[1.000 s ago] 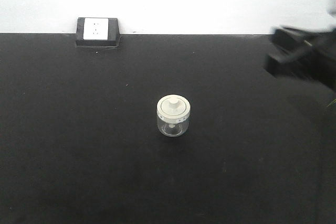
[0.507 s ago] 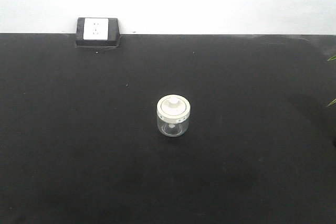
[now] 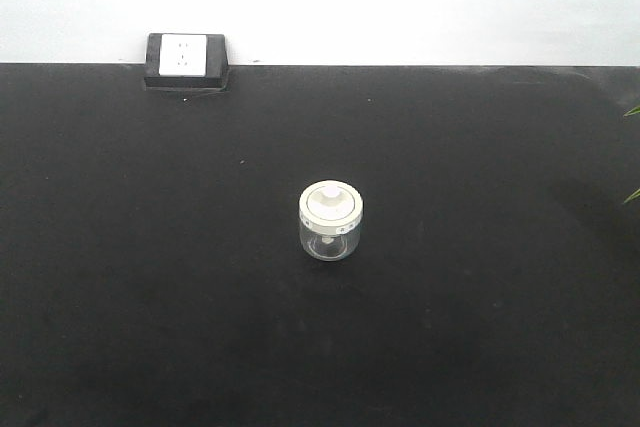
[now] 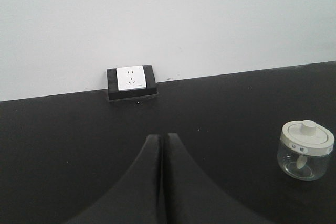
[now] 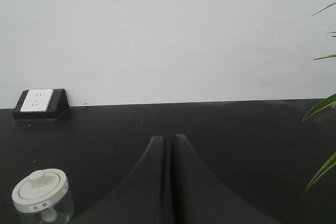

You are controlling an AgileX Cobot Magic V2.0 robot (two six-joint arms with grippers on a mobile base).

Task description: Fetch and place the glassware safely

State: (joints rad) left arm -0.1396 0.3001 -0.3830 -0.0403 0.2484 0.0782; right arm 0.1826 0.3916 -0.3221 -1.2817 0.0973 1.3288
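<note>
The glassware is a small squat clear glass jar (image 3: 330, 222) with a cream-white knobbed lid. It stands upright in the middle of the black table (image 3: 480, 297). It also shows at the right of the left wrist view (image 4: 305, 149) and at the lower left of the right wrist view (image 5: 42, 196). My left gripper (image 4: 161, 137) is shut and empty, with the jar off to its right. My right gripper (image 5: 169, 138) is shut and empty, with the jar off to its left. Neither gripper shows in the front view.
A white power socket in a black block (image 3: 184, 61) sits at the table's back left edge against the white wall; it also shows in both wrist views (image 4: 131, 81) (image 5: 40, 102). Green plant leaves (image 5: 320, 140) reach in at the right edge.
A blurred black arm at the right edge of the front view earlier has withdrawn out of sight. The jar has not moved.
</note>
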